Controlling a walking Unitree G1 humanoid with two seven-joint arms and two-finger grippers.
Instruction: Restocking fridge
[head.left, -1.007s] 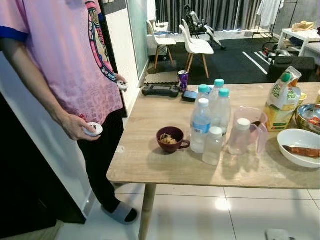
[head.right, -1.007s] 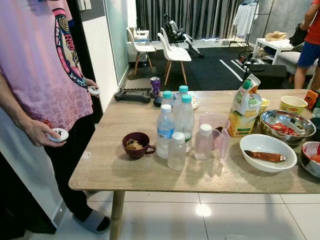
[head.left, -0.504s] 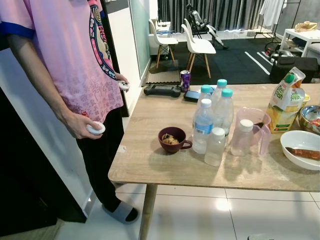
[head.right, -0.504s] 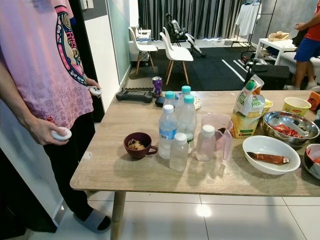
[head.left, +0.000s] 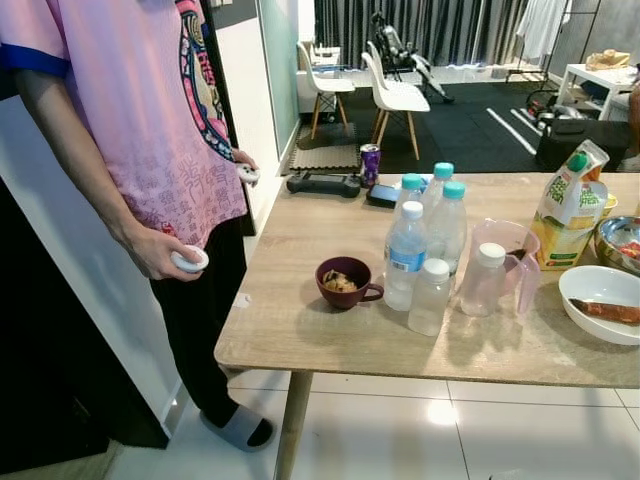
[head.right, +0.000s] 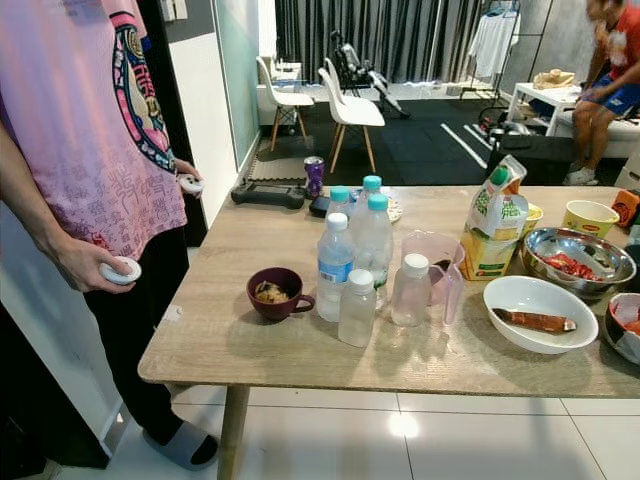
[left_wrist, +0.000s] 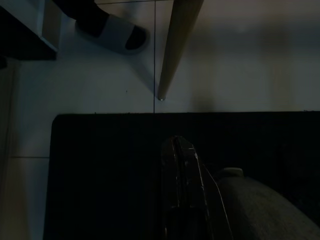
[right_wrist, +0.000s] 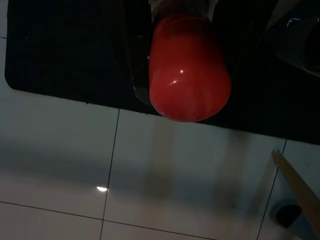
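On the wooden table (head.left: 300, 330) stands a cluster of water bottles (head.left: 405, 255) with white and teal caps. A pink pitcher (head.left: 505, 260) is to their right and a maroon cup (head.left: 343, 281) holding food to their left. A juice carton (head.left: 565, 205) stands further right. In the right wrist view, my right gripper (right_wrist: 187, 85) hangs above the tiled floor, shut on a red bottle (right_wrist: 187, 70). In the dark left wrist view, my left gripper (left_wrist: 180, 150) hangs low over a black mat, its fingers (left_wrist: 175, 175) together.
A person in a pink shirt (head.left: 140, 120) stands at the table's left end with a white controller (head.left: 188, 261) in each hand. A white bowl (head.right: 538, 312), a steel bowl (head.right: 578, 255), a purple can (head.left: 369, 161) and a black handheld device (head.left: 322, 183) share the table. Chairs (head.left: 395, 95) stand behind.
The head camera has shifted slightly. Nothing on the table has moved. A person at the far back right has changed position.
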